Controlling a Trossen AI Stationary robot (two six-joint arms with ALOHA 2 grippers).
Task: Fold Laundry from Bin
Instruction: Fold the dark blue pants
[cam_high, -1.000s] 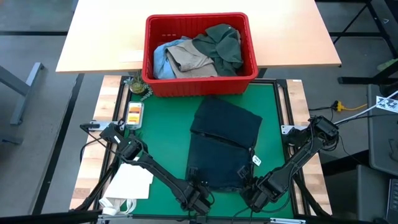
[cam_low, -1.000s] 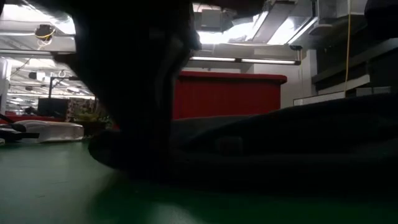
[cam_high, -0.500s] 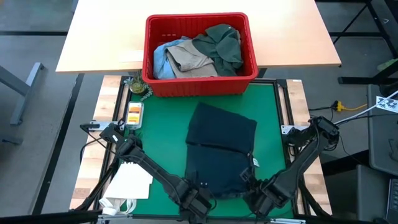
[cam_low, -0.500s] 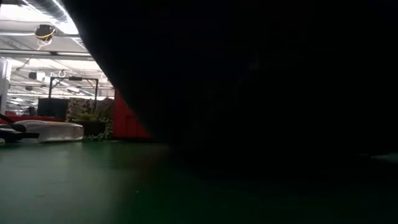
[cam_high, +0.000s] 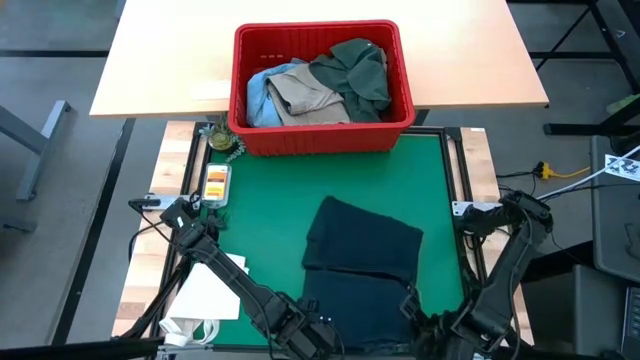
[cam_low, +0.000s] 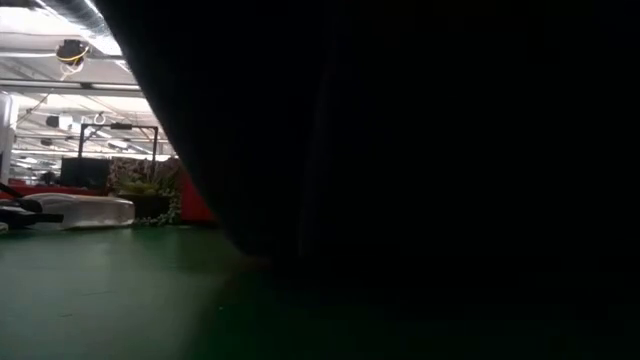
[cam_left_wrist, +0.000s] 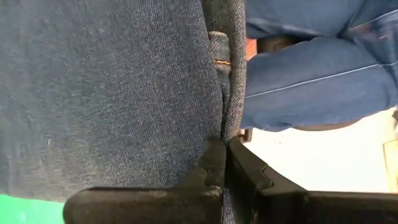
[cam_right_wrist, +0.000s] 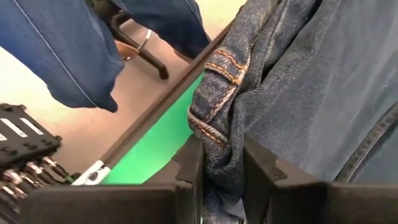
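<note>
While dragged nearer, trousers (cam_high: 362, 262) in both tools.

White paper bag (cam_high: 205, 296) at green mat's (cam_high: 262, 215) edge; small orange-labelled packet (cam_high: 215, 183) nearby.

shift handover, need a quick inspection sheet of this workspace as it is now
surface: green mat, mostly bare around the garment.
job's things: dark jeans folded on the mat; red bin behind it holds green shirt, tan garment and light blue denim.
clutter: white paper bag at the mat's left edge; small orange item near the bin.
grippers: left end effector shut on the jeans' edge; right end effector shut on the waistband.
cables: yellow cable on the right.
surroundings: a person's legs in jeans beyond the table.
</note>
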